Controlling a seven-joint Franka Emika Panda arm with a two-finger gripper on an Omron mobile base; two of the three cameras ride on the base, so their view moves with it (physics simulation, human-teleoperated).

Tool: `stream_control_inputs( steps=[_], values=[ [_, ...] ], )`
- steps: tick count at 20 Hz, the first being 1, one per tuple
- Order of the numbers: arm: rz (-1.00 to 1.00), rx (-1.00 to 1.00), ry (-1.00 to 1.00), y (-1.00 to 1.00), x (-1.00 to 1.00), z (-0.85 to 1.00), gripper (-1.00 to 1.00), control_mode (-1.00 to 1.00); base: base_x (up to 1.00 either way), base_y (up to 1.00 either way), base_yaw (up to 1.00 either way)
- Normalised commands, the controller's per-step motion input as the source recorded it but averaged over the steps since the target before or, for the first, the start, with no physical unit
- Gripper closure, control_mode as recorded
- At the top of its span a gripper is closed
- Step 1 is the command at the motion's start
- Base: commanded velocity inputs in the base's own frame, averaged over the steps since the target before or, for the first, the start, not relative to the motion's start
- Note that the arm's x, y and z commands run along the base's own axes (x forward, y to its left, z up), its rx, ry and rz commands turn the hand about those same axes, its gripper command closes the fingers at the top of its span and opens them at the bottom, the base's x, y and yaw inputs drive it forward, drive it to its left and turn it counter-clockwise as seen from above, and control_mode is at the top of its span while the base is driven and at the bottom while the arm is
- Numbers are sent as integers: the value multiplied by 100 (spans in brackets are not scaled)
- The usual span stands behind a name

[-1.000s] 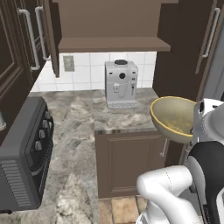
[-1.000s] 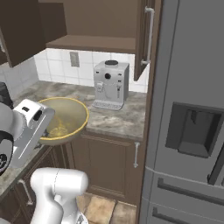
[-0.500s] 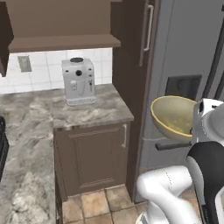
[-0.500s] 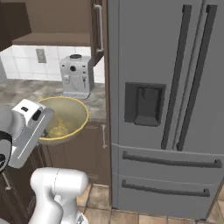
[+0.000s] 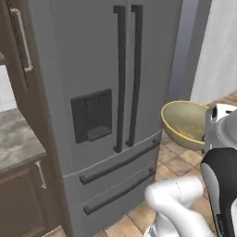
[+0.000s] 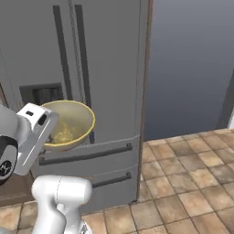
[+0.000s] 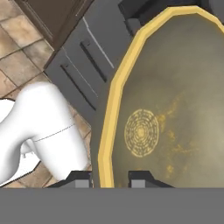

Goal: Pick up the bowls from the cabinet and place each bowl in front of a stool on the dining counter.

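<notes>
Olive-beige bowl (image 5: 186, 124) with the yellowish rim is up in the air, carried at the end of the arm, tipped so its opening faces up and partly back toward the robot. In the right base view the same bowl (image 6: 68, 124) sits right at the white hand housing, in front of the lower part of the fridge doors. Hand view: bowl wall (image 7: 175, 113) runs up between the two dark finger tips, yellow rim passing through the gap, round embossed pattern visible on the inside bottom.

Pincer (image 7: 110, 179) is clamped down on the bowl rim, one tip inside the bowl and one outside, nearly fully closed.

Around it: grey French-door fridge (image 5: 92, 92) with two long dark vertical handles, a dispenser recess in the left door and two drawer fronts below. Tan tiled floor (image 6: 192, 183) under and to the right. Left of the fridge, a corner of marbled counter (image 5: 14, 143) over a dark brown base cabinet (image 5: 23, 203).
</notes>
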Motion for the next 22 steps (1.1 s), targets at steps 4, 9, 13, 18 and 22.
stream_control_inputs(
  steps=[4,9,13,18,22],
  values=[
    [0,0,0,0,0,0,100,100,2,-88,-78],
    [0,0,0,0,0,0,100,100,18,-84,-77],
    [0,0,0,0,0,0,100,100,22,-75,-78],
    [0,0,0,0,0,0,100,100,35,-66,-74],
    [0,0,0,0,0,0,100,100,49,-75,-66]
  ],
)
